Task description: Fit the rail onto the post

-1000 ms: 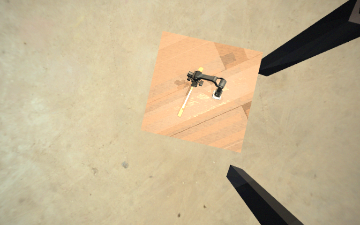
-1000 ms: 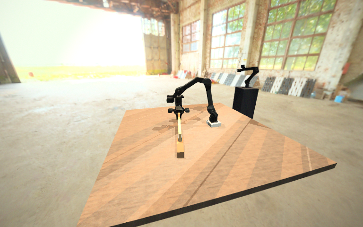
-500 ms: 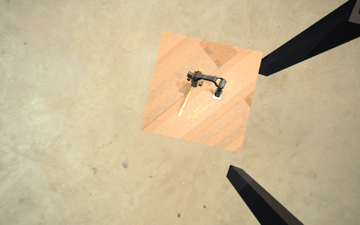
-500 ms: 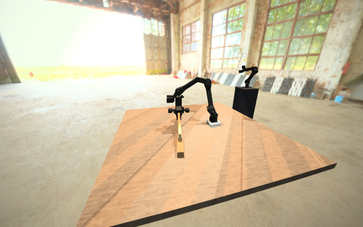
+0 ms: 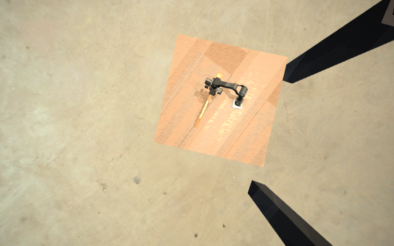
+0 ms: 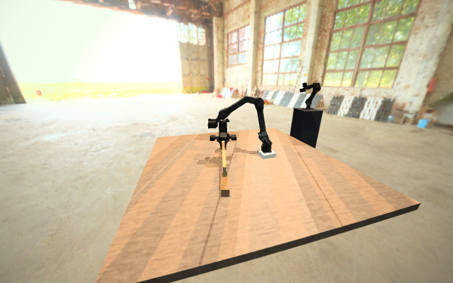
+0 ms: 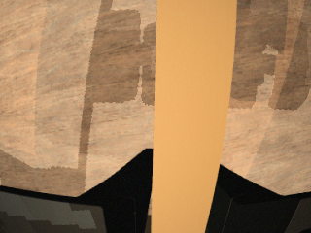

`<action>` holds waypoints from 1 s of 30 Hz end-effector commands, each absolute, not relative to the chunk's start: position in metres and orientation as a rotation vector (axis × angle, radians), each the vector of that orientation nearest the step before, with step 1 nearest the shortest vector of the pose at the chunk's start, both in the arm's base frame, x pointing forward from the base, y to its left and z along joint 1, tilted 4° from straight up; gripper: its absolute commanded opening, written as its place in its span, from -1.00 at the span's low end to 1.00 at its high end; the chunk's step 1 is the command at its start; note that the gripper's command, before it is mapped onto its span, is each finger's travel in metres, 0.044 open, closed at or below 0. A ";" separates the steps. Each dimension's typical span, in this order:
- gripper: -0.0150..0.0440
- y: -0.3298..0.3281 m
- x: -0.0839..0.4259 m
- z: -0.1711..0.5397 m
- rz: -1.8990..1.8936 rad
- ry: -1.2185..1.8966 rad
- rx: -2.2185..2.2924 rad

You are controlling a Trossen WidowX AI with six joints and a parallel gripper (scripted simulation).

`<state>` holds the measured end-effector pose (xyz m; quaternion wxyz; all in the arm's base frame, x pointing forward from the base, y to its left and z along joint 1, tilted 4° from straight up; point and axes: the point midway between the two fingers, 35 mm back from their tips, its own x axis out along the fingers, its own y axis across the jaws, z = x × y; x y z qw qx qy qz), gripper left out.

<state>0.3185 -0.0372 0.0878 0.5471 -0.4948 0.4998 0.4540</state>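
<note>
The long rail [image 5: 204, 107] [image 6: 224, 157] [image 7: 194, 73] runs from my gripper to the low footboard block [image 5: 197, 123] [image 6: 225, 183], with its far end over the block; the bracket is too small to make out. My gripper [image 5: 212, 93] [image 6: 223, 145] [image 7: 169, 155] is shut on the rail near its other end, with one finger on each side. The post [image 5: 219, 75] shows partly beyond the gripper in the top view and is hidden in the exterior view. The arm hides the rail's end at the post, the pegs and the holes. I cannot tell whether they touch or whether the rail is level.
The arm's white base [image 5: 237, 106] [image 6: 266, 154] stands on the wooden table [image 5: 185, 46] [image 6: 284, 213], to the right of the rail. A second dark arm [image 6: 310, 95] stands on a black pedestal [image 6: 305, 127] beyond the table. Shadows and light patches cross the table.
</note>
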 end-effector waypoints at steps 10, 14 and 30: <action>-0.49 -0.041 0.318 0.090 1.072 1.182 -1.175; -0.49 -0.042 0.317 0.090 1.072 1.182 -1.175; -0.49 -0.038 0.317 0.092 1.072 1.182 -1.175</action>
